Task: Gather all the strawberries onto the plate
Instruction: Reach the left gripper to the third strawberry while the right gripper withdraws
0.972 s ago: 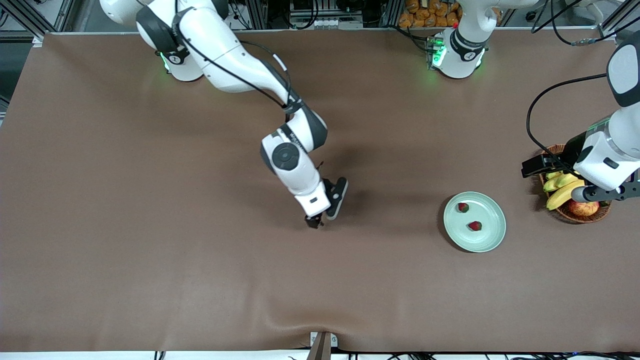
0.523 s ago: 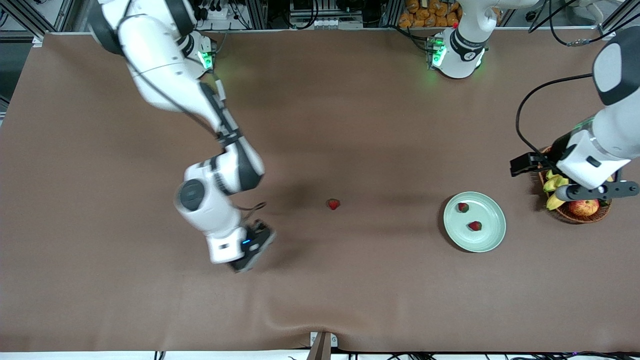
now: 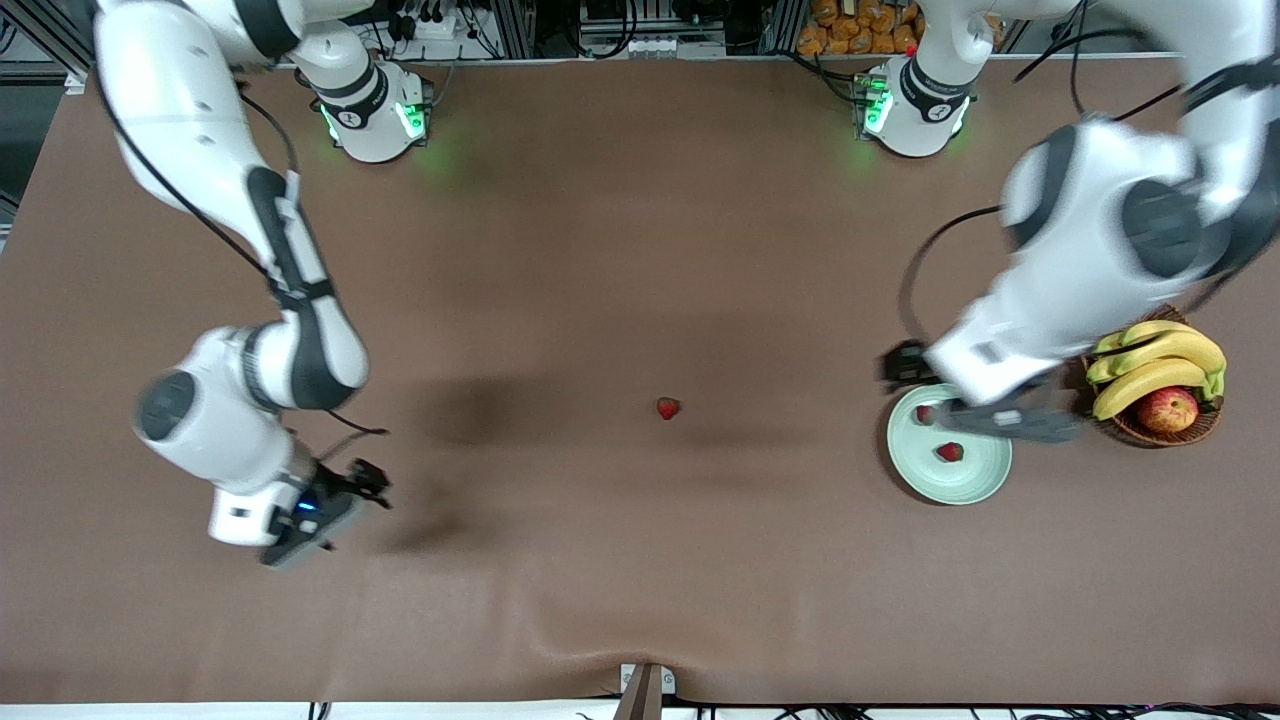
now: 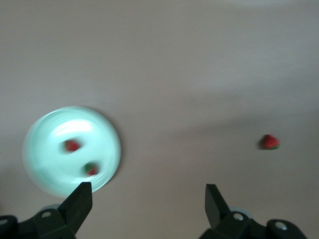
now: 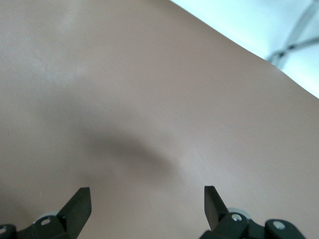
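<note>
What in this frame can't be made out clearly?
- Front view: the left gripper over the plate is motion-blurred; the arm partly covers one strawberry.
- Front view: the right gripper fingertips are too small to read.
- Left wrist view: plate and strawberries are smeared.

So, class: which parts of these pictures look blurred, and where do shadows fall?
Front view: the left arm over the plate is smeared; soft shadows lie on the table near the lone strawberry. Left wrist view: plate and berries are smudged. Right wrist view: only a dim shadow on the cloth.
</note>
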You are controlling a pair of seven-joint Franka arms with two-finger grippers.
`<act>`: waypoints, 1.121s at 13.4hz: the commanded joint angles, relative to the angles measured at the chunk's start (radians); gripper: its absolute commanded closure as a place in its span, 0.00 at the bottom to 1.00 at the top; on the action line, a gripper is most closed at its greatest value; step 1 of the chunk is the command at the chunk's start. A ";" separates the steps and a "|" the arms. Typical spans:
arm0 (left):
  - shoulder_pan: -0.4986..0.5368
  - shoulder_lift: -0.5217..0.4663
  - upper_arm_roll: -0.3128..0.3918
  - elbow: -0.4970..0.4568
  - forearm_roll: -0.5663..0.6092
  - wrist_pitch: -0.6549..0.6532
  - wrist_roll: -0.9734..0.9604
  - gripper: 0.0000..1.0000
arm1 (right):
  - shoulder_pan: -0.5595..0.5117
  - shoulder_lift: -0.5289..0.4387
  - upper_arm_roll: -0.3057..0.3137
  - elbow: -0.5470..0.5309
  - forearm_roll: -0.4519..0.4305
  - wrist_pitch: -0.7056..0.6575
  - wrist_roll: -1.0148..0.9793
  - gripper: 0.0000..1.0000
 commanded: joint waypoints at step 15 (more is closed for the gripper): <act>-0.389 0.488 0.026 0.124 0.113 0.438 -0.650 0.27 | -0.200 -0.681 0.090 -0.228 -0.211 -0.736 0.655 0.00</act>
